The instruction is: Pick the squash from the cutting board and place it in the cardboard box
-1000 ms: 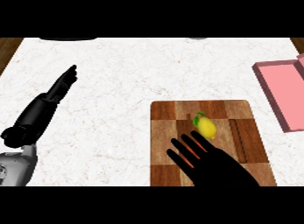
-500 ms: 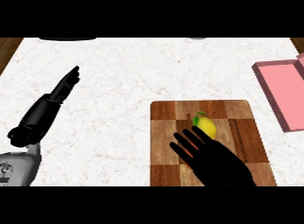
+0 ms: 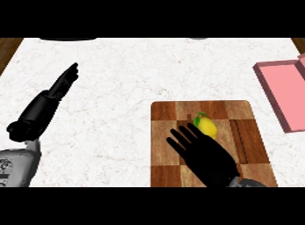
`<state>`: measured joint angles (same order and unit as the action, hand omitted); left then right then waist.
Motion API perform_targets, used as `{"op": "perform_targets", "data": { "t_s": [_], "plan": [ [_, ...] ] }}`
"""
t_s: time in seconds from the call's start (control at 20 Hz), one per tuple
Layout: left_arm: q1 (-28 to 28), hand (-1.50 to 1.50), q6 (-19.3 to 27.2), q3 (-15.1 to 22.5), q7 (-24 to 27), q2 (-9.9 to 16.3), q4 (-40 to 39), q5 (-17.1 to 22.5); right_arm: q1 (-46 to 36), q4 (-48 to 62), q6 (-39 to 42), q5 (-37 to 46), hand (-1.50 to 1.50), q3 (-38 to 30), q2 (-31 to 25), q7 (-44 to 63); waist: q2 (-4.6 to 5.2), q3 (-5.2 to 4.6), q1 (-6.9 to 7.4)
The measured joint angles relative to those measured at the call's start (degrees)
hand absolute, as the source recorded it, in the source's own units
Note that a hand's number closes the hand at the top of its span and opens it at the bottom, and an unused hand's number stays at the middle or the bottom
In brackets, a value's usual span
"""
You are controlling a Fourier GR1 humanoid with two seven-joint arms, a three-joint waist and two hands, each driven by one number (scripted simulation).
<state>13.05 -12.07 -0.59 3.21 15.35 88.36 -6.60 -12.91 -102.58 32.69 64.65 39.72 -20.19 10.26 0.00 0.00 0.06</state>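
Squash point(image 3: 207, 125), orange, lies on the cutting board point(image 3: 245, 165) just right of the frame's centre, hidden under the right hand; the yellow thing with green leaves toward the board's upper half is a lemon. The right robot hand point(image 3: 203, 154) comes in from the lower right with its fingers straight and spread, the hand over the squash and fingertips just beside the lemon's left side; whether they touch it cannot be told. Nothing is held yet. The left robot hand point(image 3: 62, 81) rests at the left of the frame over the white marbled surface point(image 3: 128, 70), fingers straight and together, pointing up.

The squash should be light, stiff and smooth-skinned, rounded enough to roll or slip sideways if nudged. Taking it across its widest middle, thumb on one side and fingers on the other, seems the safest hold. The pink-looking cardboard box point(image 3: 285, 94) sits at the right edge, well apart from the board.
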Motion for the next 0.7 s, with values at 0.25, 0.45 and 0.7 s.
{"op": "perform_targets", "data": {
  "t_s": [0.25,0.45,0.7],
  "plan": [
    [0.2,0.00,-0.9,-1.0,0.3,-0.5,0.0,-0.3,-0.3,3.2,-1.3,2.4,-1.50,-2.9,0.7,-3.3,0.00,0.00,-0.01],
    [-0.7,0.00,-1.3,-0.9,0.9,-1.4,-0.2,-1.0,1.4,6.2,-3.9,4.2,-1.50,-3.9,1.0,-6.1,-0.01,0.00,-0.03],
    [-0.1,0.00,-1.5,-1.3,0.4,-1.5,0.2,-1.7,1.4,10.0,-8.7,6.2,1.50,-3.1,1.0,-12.0,-0.01,0.00,0.01]
  ]
}}
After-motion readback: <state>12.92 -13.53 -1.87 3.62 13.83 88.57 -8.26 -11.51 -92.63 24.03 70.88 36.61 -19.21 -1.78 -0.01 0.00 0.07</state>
